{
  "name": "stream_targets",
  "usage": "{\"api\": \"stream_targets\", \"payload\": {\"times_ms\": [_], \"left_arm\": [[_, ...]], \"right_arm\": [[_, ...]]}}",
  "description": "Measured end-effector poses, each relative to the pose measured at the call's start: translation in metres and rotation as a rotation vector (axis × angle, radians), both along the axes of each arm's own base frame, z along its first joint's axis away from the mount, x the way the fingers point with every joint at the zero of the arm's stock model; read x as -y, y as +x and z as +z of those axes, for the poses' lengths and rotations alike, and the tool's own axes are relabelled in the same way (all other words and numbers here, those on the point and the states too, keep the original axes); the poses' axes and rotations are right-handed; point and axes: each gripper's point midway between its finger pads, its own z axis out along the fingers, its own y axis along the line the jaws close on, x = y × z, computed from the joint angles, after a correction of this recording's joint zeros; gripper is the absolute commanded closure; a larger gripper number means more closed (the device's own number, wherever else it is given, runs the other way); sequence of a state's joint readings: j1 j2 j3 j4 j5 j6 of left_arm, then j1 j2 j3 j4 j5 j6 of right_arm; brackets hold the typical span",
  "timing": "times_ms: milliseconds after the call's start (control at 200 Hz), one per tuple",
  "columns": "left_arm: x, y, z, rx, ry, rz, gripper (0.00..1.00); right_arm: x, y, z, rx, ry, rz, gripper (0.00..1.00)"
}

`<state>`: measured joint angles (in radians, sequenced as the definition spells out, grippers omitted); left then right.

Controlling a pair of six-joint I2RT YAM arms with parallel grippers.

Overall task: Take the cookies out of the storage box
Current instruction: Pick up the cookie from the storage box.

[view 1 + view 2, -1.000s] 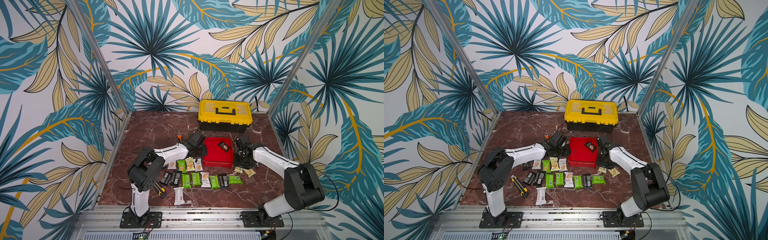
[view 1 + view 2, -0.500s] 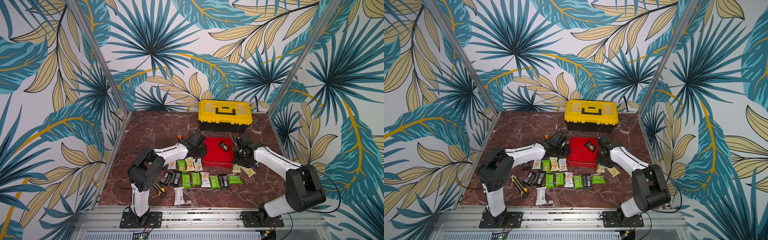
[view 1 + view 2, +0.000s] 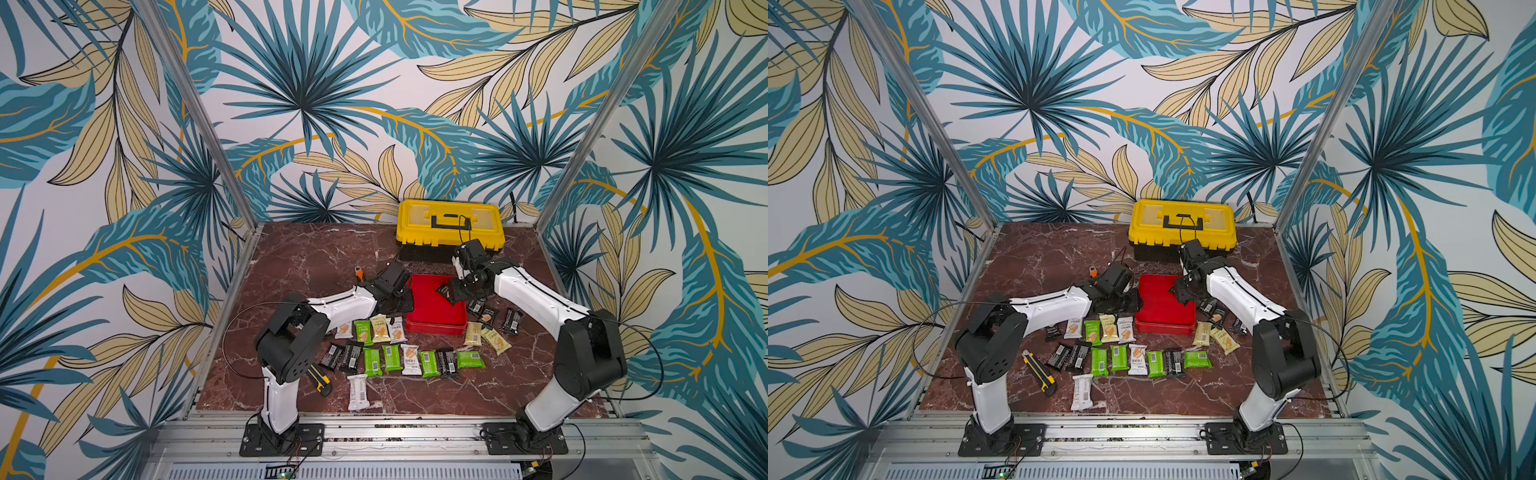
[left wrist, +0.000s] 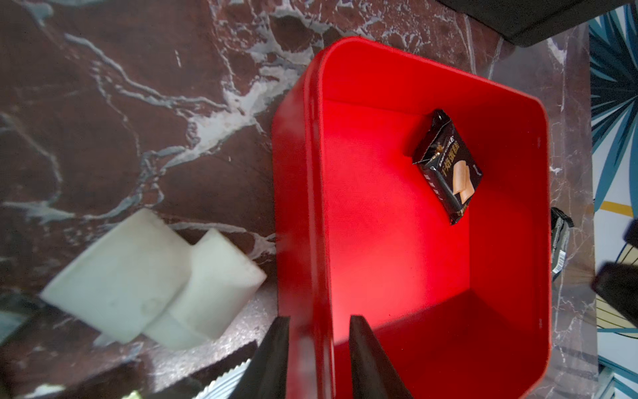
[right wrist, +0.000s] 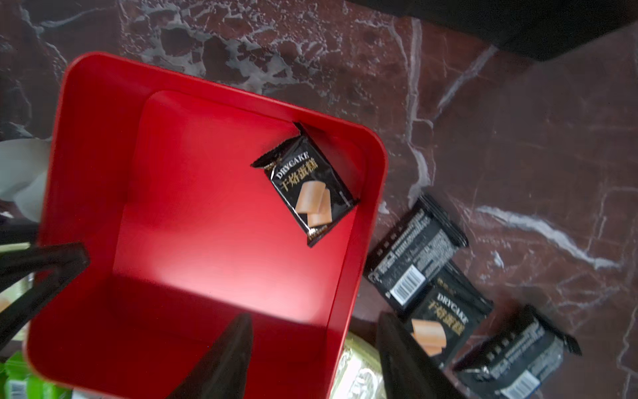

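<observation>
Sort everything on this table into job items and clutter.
Job: storage box; black cookie packet lying inside it; cookie packets already outside it.
Clutter: yellow toolbox; white pipe elbow; utility knife.

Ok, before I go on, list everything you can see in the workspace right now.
storage box: one, red, mid-table, in front of the toolbox
black cookie: one, black, inside the storage box near a corner
loose cookies: about nineteen, green, white, cream and black, on the table in front of and beside the storage box
toolbox: one, yellow and black, at the back
utility knife: one, yellow and black, near the left arm's base
pipe elbow: one, white, beside the storage box
orange item: one, behind the left arm, too small to identify
table: one, dark red marble
left gripper: black, open, astride the box wall
right gripper: black, open, over the box edge, empty
</observation>
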<state>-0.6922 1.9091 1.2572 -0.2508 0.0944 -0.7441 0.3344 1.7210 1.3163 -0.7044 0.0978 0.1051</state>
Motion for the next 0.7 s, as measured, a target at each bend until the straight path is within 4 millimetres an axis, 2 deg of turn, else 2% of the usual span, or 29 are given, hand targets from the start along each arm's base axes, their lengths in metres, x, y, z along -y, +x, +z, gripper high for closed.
{"api": "stream_targets", "payload": {"times_ms": [100,230,401,696], "left_arm": [[0.000,0.001,0.007,0.013,-0.010,0.005,0.58],[0.001,0.003,0.026,0.059,-0.045,0.010,0.57],[-0.001,0.006,0.045,0.111,-0.076,0.027,0.58],[-0.005,0.009,0.045,0.127,-0.072,0.057,0.58]], "right_arm": [[-0.006,0.010,-0.014,-0.026,-0.024,0.037,0.37],[-0.013,0.021,-0.030,-0.046,-0.040,0.052,0.37],[-0.013,0.034,-0.044,-0.037,-0.060,0.044,0.34],[-0.011,0.048,-0.056,-0.011,-0.093,0.032,0.31]]}}
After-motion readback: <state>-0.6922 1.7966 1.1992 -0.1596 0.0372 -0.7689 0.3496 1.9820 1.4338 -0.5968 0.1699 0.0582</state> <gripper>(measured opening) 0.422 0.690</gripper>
